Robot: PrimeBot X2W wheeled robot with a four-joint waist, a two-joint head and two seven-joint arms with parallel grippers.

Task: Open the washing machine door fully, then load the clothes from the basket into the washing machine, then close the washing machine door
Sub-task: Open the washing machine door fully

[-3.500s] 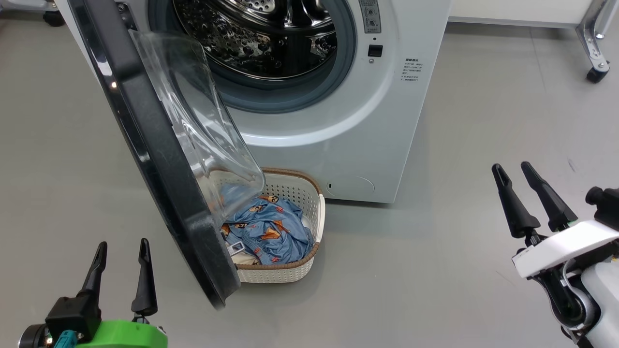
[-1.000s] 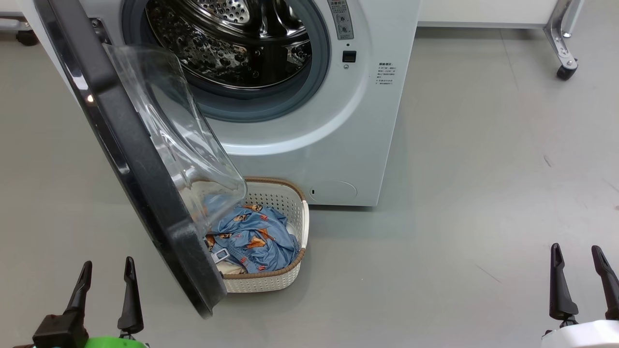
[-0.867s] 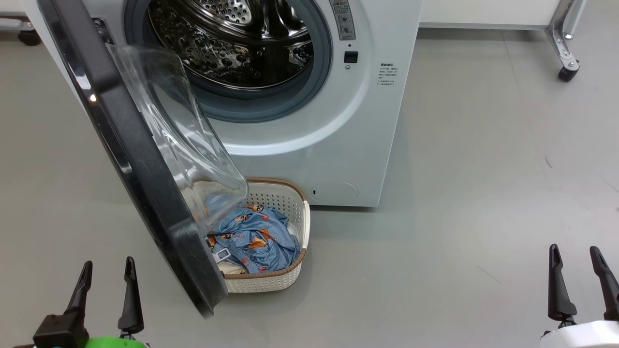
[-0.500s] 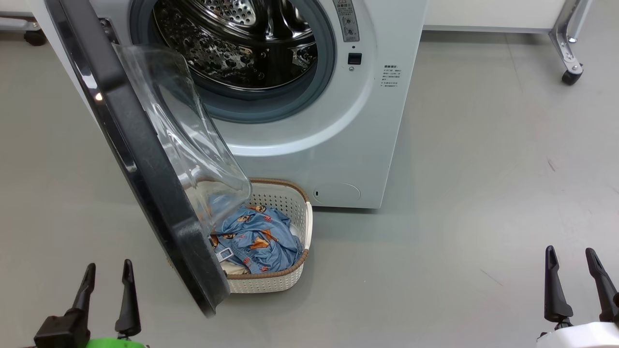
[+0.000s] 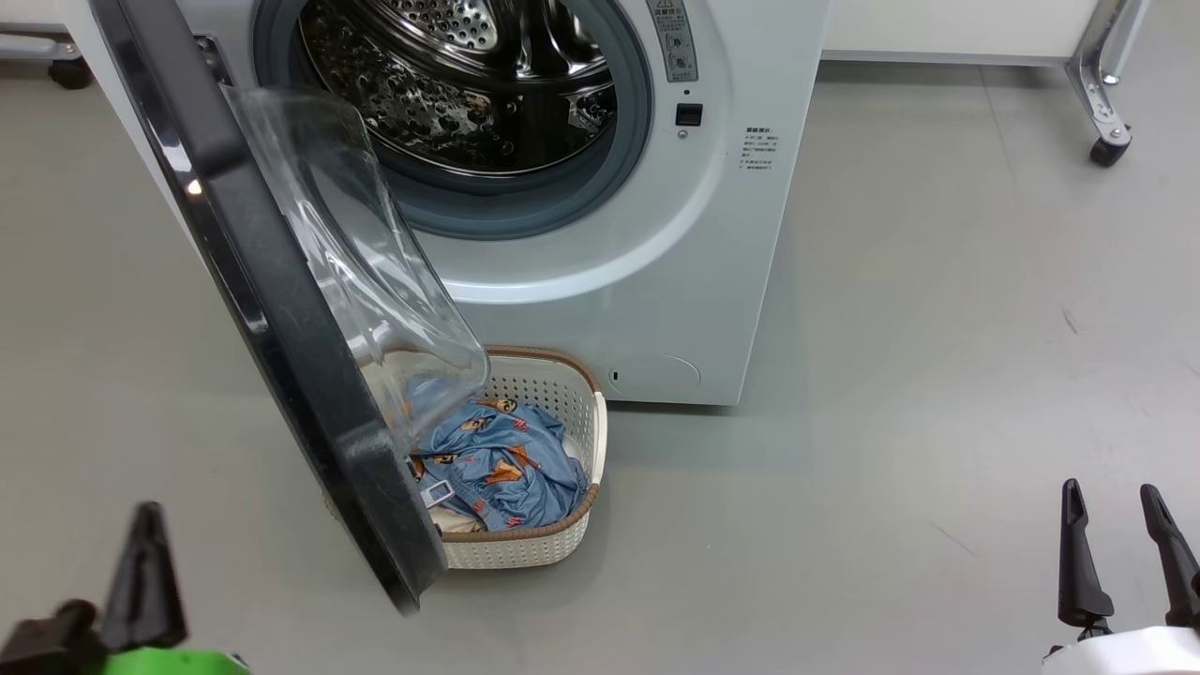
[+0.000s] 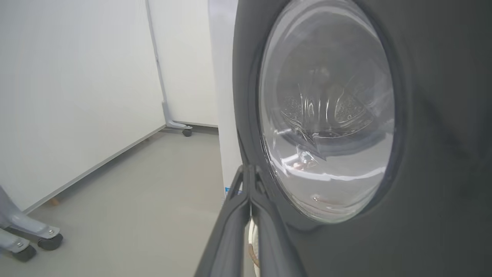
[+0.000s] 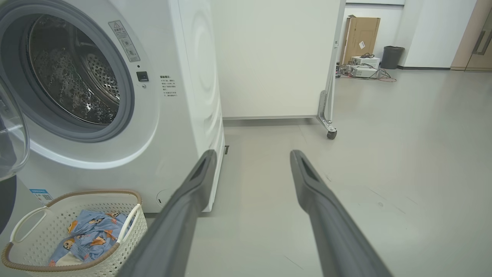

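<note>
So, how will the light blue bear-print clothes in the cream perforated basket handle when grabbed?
Probably floppy: the light blue bear-print clothes lie crumpled in soft folds. Likely to lift as one tangled bundle, since layers overlap in the cream perforated plastic basket.

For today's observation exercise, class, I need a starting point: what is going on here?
A two-armed robot faces a washing machine whose door stands partly open, leaning out over the basket on the floor. The clothes lie in the basket, and the drum looks empty. The left claw is shut and empty, pointing at the door's outer side near its black rim. The right claw is open and empty, over the floor to the machine's right.
</note>
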